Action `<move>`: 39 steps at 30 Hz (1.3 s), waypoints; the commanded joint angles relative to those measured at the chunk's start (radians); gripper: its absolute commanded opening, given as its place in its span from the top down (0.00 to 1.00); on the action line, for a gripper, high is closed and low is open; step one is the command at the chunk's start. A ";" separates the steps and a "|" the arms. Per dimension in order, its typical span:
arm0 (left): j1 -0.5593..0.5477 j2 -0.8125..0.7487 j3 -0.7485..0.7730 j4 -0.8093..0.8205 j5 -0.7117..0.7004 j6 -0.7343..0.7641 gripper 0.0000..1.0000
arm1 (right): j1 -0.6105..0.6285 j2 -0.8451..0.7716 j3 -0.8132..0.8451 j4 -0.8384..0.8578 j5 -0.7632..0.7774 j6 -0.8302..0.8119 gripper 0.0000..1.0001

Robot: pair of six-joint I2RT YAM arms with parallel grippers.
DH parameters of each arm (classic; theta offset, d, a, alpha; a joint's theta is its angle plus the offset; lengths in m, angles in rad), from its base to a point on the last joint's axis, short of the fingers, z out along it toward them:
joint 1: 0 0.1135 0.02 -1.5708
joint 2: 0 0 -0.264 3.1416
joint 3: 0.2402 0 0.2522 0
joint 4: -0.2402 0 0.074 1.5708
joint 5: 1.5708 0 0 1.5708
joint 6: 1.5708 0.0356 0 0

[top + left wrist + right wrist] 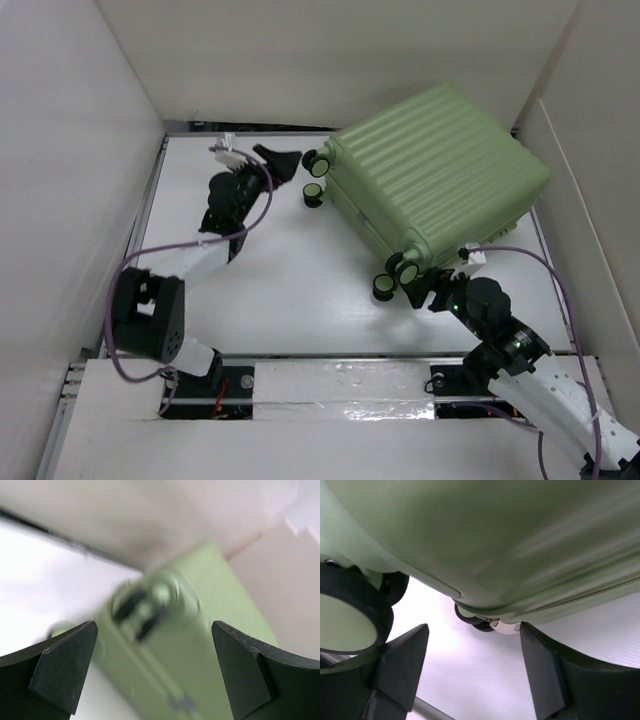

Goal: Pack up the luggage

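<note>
1. the luggage [440, 175] is a big pale green hard-shell suitcase with straight ribs along its shell and rounded corners. it lies closed on its broad side, on the far right part of the white table [280, 300], turned diagonal.
2. its small caster wheels [317, 163] are black with round pale green caps. two pairs show on the side that faces left and near.
3. in the right wrist view the shell looks smooth and a little glossy, and a zipper line [580, 599] runs along its edge.
4. the left gripper [278, 160] has dark wedge-shaped fingers [65, 665], spread wide with nothing between them. it is just beside the far wheels, apart from them. its own view is blurred.
5. the right gripper [432, 290] is also spread and holds nothing. it is low at the near corner of the luggage, under the shell edge. the near caster wheel [347, 622] is very close to the finger on the left of that view [400, 665]; i cannot tell if they touch.
</note>
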 commanded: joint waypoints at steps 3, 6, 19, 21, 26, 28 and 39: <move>0.050 0.252 0.290 -0.056 0.085 -0.073 0.01 | 0.005 0.076 0.119 -0.035 0.049 -0.005 0.16; 0.050 0.346 0.384 -0.059 0.130 -0.101 0.01 | 0.005 0.024 0.130 -0.073 0.070 0.009 0.10; 0.029 0.469 0.386 0.125 0.219 -0.222 0.01 | 0.005 0.008 0.136 -0.065 0.392 0.056 0.23; 0.019 0.486 0.396 0.140 0.222 -0.243 0.01 | 0.005 0.033 0.145 -0.041 0.409 0.035 0.26; 0.019 0.525 0.383 0.253 0.228 -0.348 0.04 | 0.005 0.092 0.145 0.007 0.432 0.033 0.31; 0.019 0.543 0.386 0.285 0.218 -0.391 0.12 | -0.004 0.099 0.133 0.027 0.429 0.035 0.36; 0.030 0.548 0.378 0.441 0.104 -0.448 1.00 | -0.172 0.143 0.101 0.102 0.304 -0.004 0.56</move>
